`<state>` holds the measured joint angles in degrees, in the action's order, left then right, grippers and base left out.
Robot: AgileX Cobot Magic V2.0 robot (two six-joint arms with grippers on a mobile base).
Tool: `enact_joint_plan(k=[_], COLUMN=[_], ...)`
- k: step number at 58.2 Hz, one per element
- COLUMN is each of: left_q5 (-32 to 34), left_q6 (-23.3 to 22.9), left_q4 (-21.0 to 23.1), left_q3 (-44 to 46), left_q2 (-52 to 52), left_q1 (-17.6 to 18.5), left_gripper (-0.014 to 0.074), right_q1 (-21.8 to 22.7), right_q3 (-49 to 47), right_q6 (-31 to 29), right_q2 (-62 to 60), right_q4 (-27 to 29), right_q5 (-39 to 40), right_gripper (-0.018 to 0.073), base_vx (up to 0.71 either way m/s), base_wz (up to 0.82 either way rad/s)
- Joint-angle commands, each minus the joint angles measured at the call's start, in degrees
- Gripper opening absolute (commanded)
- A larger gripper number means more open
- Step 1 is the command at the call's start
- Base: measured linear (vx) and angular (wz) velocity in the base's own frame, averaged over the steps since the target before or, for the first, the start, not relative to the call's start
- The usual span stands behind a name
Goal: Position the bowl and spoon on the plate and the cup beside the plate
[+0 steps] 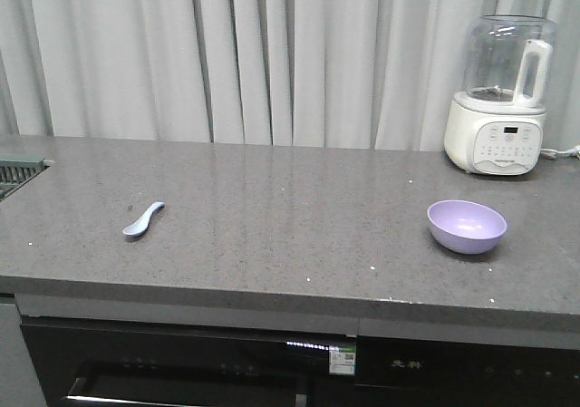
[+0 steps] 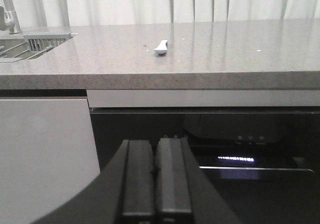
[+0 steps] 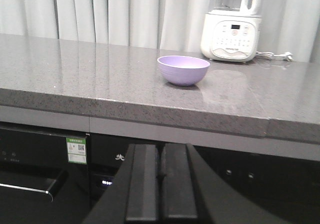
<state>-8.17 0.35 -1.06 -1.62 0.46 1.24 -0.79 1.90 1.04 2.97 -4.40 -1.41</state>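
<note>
A lavender bowl (image 1: 467,225) sits upright on the grey counter at the right, and the right wrist view shows the bowl (image 3: 183,70) ahead on the countertop. A pale blue spoon (image 1: 143,219) lies on the counter's left part; in the left wrist view the spoon (image 2: 161,47) is small and far off. My left gripper (image 2: 154,143) is shut and empty, held a little higher than the counter top. My right gripper (image 3: 160,146) is likewise shut and empty, higher than the counter top. The plate and the cup are out of view.
A white blender base with a clear jug (image 1: 500,99) stands at the counter's back right, its cord (image 3: 274,55) trailing right. A sink with a drain rack (image 2: 30,45) lies at the far left. Grey curtains hang behind. Dark appliance fronts (image 1: 208,366) sit under the counter.
</note>
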Motion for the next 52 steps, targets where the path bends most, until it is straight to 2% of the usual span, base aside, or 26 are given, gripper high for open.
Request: enact_joint_plan(k=[1, 52], left_q5=[4.64, 4.64], left_q6=[-0.35, -0.35], left_q4=[0.37, 0.37], left_q3=[-1.33, -1.33], left_q2=[0.85, 0.86], left_q1=[0.43, 0.43], left_gripper=[-0.0007, -0.0006], right_q1=[0.34, 0.34], right_q3=[0.75, 0.75], right_q6=[-0.33, -0.33], right_q2=[1.22, 1.22], right_q4=[-0.11, -0.11], right_q5=[4.8, 4.92], right_gripper=[-0.0009, -0.0009], base_vx=[0.27, 0.24], base_wz=[0.13, 0.05])
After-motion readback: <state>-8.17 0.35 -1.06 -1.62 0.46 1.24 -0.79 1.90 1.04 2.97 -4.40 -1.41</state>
